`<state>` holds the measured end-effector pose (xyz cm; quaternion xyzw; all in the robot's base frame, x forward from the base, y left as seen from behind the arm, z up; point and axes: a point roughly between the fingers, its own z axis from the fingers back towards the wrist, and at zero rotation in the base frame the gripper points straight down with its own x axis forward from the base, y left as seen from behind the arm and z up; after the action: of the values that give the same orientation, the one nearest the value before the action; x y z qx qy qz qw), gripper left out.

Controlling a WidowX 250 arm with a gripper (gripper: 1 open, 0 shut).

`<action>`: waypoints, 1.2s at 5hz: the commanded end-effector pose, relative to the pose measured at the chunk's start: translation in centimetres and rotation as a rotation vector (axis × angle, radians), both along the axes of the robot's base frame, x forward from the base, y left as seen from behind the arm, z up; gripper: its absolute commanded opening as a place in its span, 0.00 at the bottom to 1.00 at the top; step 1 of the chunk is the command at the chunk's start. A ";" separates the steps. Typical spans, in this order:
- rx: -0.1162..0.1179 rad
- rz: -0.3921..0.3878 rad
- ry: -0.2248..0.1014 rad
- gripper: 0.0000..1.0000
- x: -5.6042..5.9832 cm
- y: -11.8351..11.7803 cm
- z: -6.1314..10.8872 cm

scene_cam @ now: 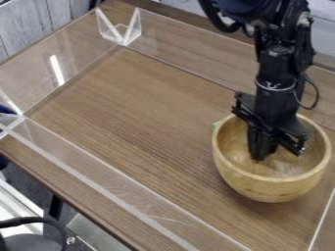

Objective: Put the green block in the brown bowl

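Robot arm reaching straight down into the brown bowl (272, 167) at the right side of the wooden table (118, 118). Its pincer (267, 154) is closed tight inside the bowl. The green block can only just be seen.

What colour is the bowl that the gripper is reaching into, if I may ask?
Light brown wood with visible grain, seen in the camera view: the brown bowl.
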<state>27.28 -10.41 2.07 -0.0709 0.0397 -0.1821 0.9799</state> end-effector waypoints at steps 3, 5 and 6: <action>0.000 -0.059 0.088 1.00 -1.4 -1.1 -1.6; 0.000 -0.054 0.089 1.00 -1.5 -0.9 -0.6; 0.007 -0.038 0.072 1.00 -1.4 -0.6 0.2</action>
<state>26.39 -10.70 2.33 -0.0735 0.0705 -0.1922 0.9761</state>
